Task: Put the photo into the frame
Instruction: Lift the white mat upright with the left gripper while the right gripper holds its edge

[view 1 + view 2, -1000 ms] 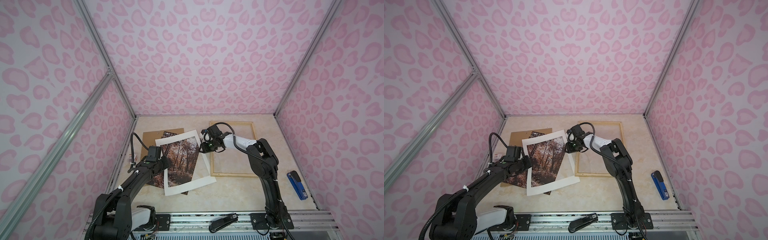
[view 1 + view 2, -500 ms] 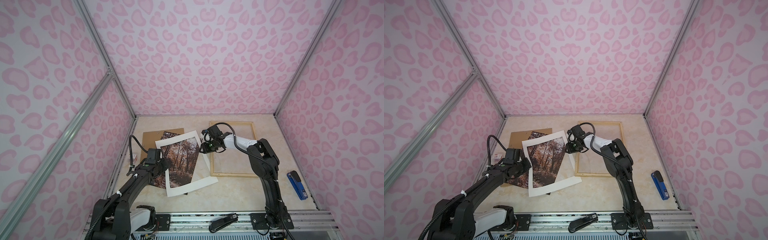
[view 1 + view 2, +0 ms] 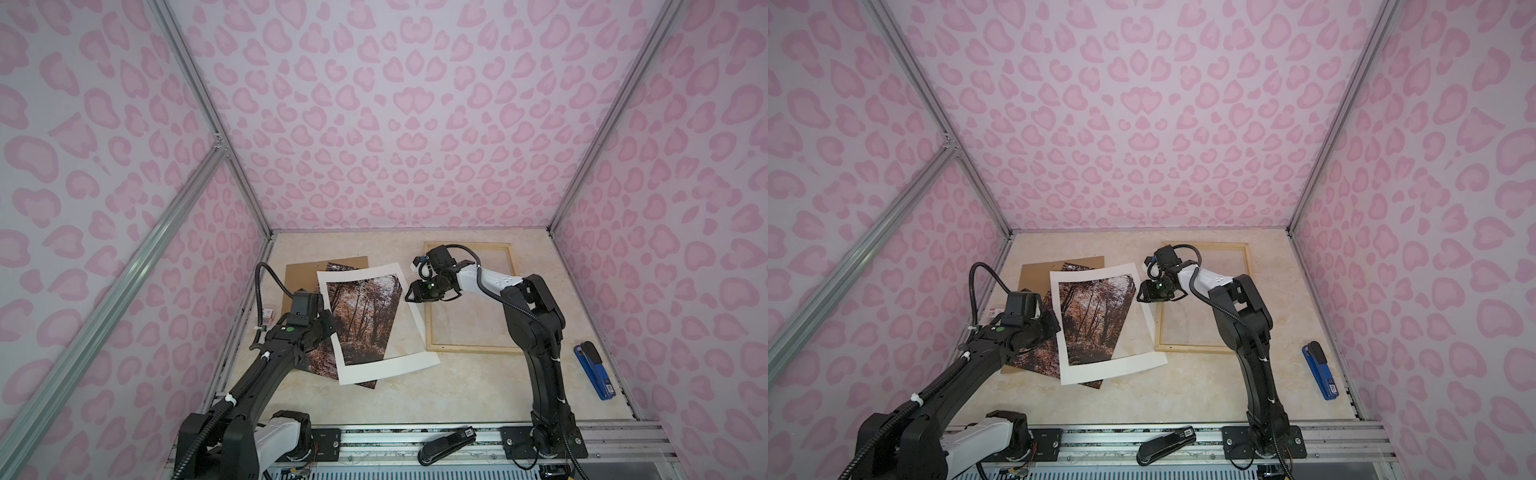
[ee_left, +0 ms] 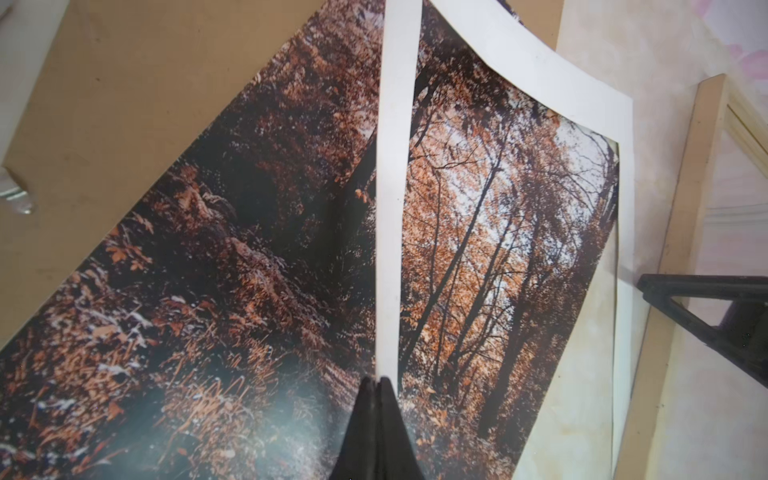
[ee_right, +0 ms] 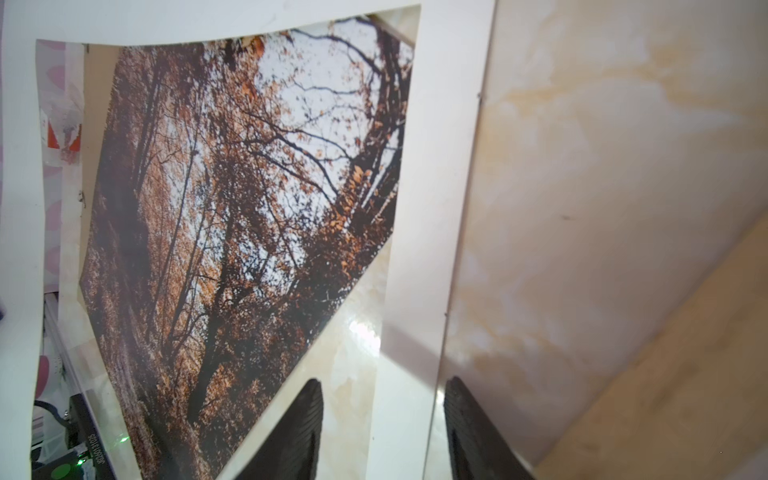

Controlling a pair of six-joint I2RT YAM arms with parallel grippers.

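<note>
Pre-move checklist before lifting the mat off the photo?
1. Grip, left gripper on white mat: ok, jaws shut on its edge.
2. Grip, right gripper on white mat: not ok, jaws open astride the opposite strip.
3. Is the photo pinched too: no.
4. Is the photo uncovered: not ok, white mat lies over it.
5. Is the frame clear: not ok, white mat corner overlaps its rail.

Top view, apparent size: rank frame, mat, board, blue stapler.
1. mat and frame: too close to call, and the mat lies nearer the camera.
2. board, counting only its uncovered part.
3. blue stapler, smallest.
</note>
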